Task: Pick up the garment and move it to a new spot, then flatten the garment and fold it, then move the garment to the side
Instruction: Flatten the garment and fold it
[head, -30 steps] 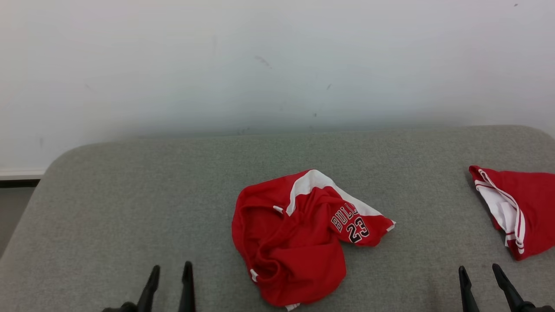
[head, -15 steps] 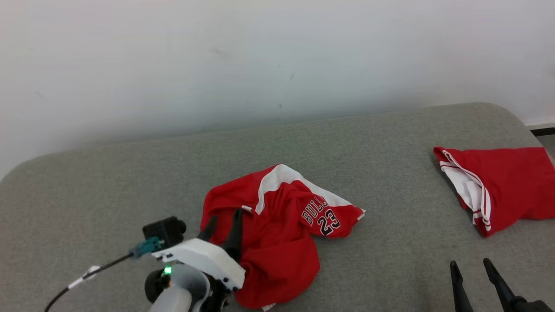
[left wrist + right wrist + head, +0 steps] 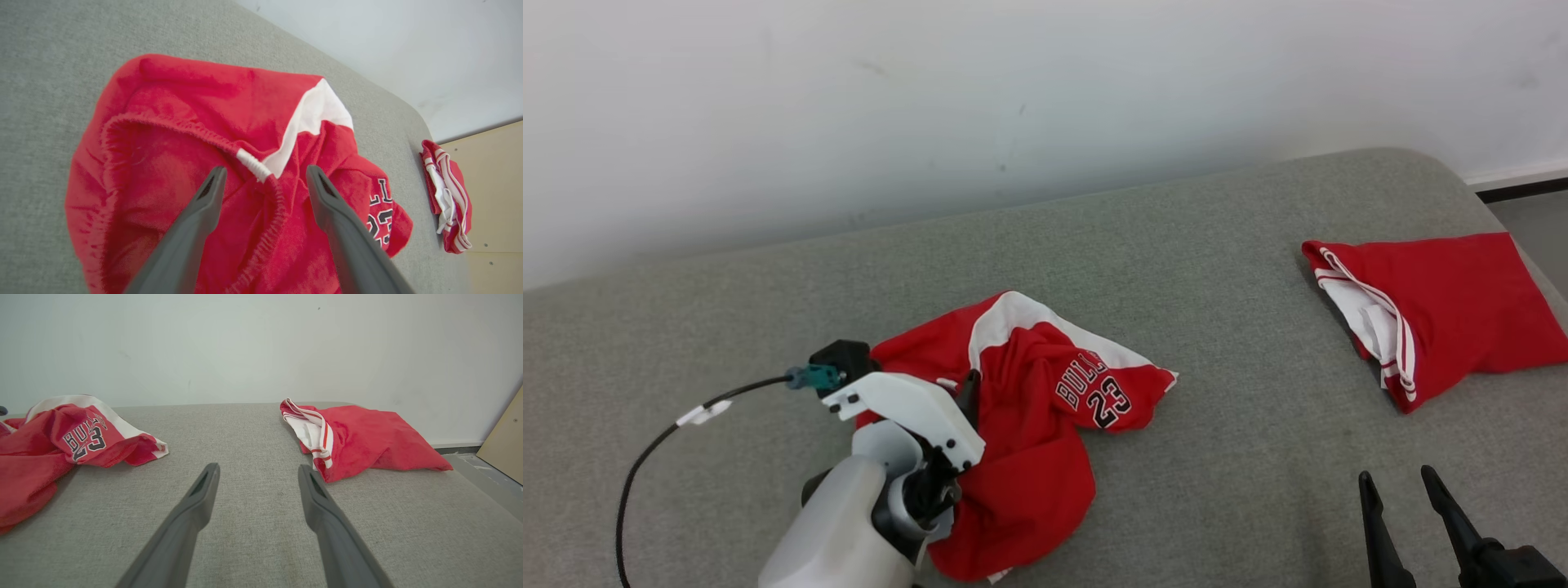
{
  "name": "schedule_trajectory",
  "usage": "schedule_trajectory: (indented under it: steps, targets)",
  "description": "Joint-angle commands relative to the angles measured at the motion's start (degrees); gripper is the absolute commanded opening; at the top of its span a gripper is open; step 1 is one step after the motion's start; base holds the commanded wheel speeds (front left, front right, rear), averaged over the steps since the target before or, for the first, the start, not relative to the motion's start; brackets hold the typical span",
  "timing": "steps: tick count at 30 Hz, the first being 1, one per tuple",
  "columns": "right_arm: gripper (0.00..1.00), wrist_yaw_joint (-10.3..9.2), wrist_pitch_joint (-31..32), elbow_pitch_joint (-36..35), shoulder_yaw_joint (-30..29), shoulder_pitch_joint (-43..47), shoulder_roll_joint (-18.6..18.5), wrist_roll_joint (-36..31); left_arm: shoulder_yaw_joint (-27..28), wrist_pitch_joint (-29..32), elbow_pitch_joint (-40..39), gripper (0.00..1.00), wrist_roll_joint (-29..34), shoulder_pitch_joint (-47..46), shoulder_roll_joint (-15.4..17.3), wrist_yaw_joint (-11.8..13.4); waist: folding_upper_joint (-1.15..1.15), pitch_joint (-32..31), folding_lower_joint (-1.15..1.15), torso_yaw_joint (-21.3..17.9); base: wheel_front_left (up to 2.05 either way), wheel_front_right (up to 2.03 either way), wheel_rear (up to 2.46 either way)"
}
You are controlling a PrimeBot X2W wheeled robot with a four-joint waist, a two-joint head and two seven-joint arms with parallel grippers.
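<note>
The garment [image 3: 1029, 457] is a crumpled pair of red shorts with a white panel and "BULLS 23" print, lying mid-surface. In the left wrist view my left gripper [image 3: 265, 170] is open just above the garment [image 3: 171, 134], its fingers straddling the elastic waistband and the white drawstring end [image 3: 253, 164]. The head view shows the white left wrist [image 3: 907, 408] over the garment's left part, with one dark finger [image 3: 969, 390] showing. My right gripper [image 3: 1396, 488] is open at the lower right with nothing between its fingers, right of the garment [image 3: 61, 445] and low over bare surface.
A second red and white garment [image 3: 1429, 310] lies folded at the far right, close to the edge. The grey padded surface [image 3: 1217, 269] ends at a white wall behind. A black cable [image 3: 645, 465] trails left from the left wrist. Floor [image 3: 1535, 212] shows past the right corner.
The head camera has swung to the right. My left arm has come up from the lower left and reached over the garment's left part. Both grippers stay open.
</note>
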Motion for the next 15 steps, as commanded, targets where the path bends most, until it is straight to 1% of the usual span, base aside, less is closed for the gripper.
schedule_trajectory:
  steps: [1,7,12,13,14,15]
  targets:
    - [1.0,-0.16,0.05,-0.03,0.02,-0.68,-0.14,0.27,0.0,0.04,1.57,1.0,-0.26,-1.46,0.32,0.13,0.0,0.83,0.0,-0.58,0.0,0.0,0.0]
    - [1.0,-0.16,0.05,0.18,0.47,-1.62,-0.01,0.24,0.49,-0.81,7.49,1.0,0.11,-4.99,1.13,-0.08,0.0,2.42,0.0,-2.1,0.0,0.0,0.0]
    - [1.0,-0.16,0.05,0.16,0.25,-2.08,0.21,0.38,1.55,-2.71,11.49,1.0,-0.64,-6.64,1.73,-1.18,0.0,3.14,0.0,-3.43,0.0,0.0,0.0]
    - [1.0,-0.16,0.05,0.19,0.15,-2.02,0.26,0.37,1.6,-2.99,12.23,0.9,-0.64,-6.91,1.84,-1.53,0.0,3.22,0.0,-3.63,0.0,0.0,0.0]
    - [1.0,-0.16,0.05,0.23,0.04,-1.96,0.28,0.38,1.47,-3.07,12.83,0.54,-0.59,-7.22,1.94,-2.02,0.0,3.28,0.0,-3.78,0.0,0.0,0.0]
    - [1.0,-0.16,0.05,0.29,-0.07,-1.94,0.32,0.37,1.36,-3.16,13.45,0.41,-0.57,-7.57,1.98,-2.52,0.0,3.34,0.0,-3.93,0.0,0.0,0.0]
